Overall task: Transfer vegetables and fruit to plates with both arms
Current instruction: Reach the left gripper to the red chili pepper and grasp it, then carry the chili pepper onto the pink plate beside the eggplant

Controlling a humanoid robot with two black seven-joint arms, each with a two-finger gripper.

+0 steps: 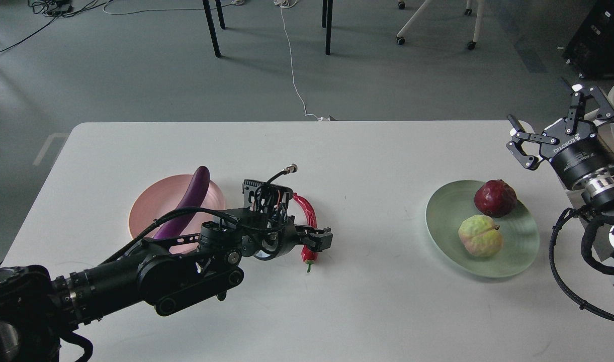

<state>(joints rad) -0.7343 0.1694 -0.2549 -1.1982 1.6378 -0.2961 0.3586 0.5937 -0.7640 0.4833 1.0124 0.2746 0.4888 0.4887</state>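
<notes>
A white rectangular table (367,151) is standing on a grey floor (136,65), where cables (294,70) and dark chair legs (328,27) are showing. The long glossy purple eggplant (186,201) is lying on the pale pink plate (146,211). The left gripper (317,240) is sitting at the thin red chili (308,221) on the table; whether its fingers are closing on it I cannot tell. The dark red pomegranate (495,198) and the lumpy yellow-green fruit (480,235) are resting on the mint green plate (518,251). The right gripper (555,128) is hanging wide and is holding nothing.
</notes>
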